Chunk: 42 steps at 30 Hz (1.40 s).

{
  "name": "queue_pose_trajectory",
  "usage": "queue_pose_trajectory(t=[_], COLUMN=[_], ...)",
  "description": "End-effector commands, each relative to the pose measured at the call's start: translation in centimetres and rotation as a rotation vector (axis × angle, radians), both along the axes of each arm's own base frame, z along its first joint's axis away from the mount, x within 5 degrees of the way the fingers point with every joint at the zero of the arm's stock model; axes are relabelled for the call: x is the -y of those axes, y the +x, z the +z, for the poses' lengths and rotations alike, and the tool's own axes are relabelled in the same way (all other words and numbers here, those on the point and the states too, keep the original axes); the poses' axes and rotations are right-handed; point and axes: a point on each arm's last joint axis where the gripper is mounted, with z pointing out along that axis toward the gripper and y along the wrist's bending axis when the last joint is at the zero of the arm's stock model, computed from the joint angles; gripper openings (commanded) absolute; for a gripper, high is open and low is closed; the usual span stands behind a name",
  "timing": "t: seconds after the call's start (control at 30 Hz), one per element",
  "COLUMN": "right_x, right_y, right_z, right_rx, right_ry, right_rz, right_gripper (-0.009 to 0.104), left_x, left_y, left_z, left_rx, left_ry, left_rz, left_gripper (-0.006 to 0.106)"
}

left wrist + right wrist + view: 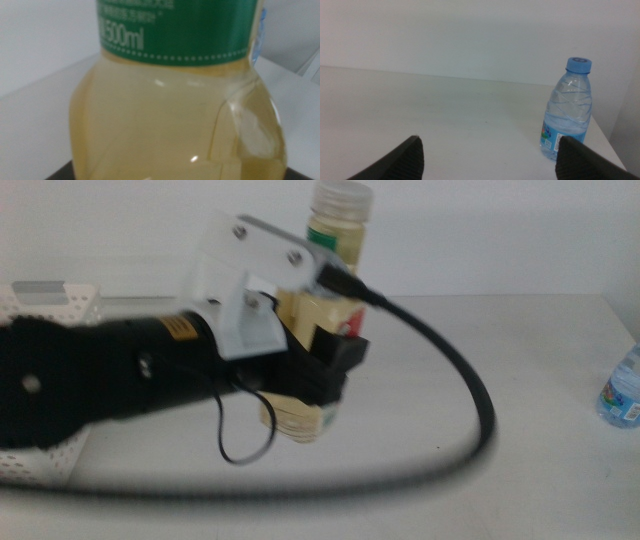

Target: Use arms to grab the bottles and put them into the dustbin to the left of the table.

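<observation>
Pretty bare room tbh, just a plain white wall [470,35] running behind the far edge of a flat white worktop [445,115], soft even light all over and only faint shadows, with the worktop's right edge showing a greyish strip beyond.

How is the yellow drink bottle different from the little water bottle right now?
The yellow bottle holds pale yellow liquid under a whitish cap; the water bottle is clear with a blue cap. The yellow bottle sits clamped in the left pincer above the table; the water bottle stands free beside the open right pincer. Both are upright and capped.
</observation>
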Motion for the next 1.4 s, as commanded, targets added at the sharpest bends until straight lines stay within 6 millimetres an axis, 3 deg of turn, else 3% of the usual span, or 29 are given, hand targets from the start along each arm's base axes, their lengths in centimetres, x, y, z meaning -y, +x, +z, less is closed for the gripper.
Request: queue_pose_trajectory(t=[0.0, 0.67, 1.13, 1.37], right_x=[0.1, 0.1, 0.1, 0.1], right_y=[-0.2, -0.2, -0.2, -0.2], right_z=[1.1, 1.1, 1.1, 1.1], right_rx=[0.111, 0.111, 0.111, 0.111], right_ry=[-0.008, -0.008, -0.008, -0.008], right_rz=[-0.014, -0.014, -0.014, -0.014], right_gripper=[0.083, 0.083, 0.083, 0.083], left_x=[-1.7, -15.4, -22.3, -25.9], left_y=[0.8, 6.5, 9.5, 10.9], left_z=[4.1, 8.2, 8.5, 6.4], left_rx=[0.063, -0.416, -0.623, -0.697], left_ry=[-0.123, 0.198, 0.371, 0.422], left_rz=[0.095, 0.564, 0.704, 0.786], left_gripper=[-0.005, -0.005, -0.005, -0.005])
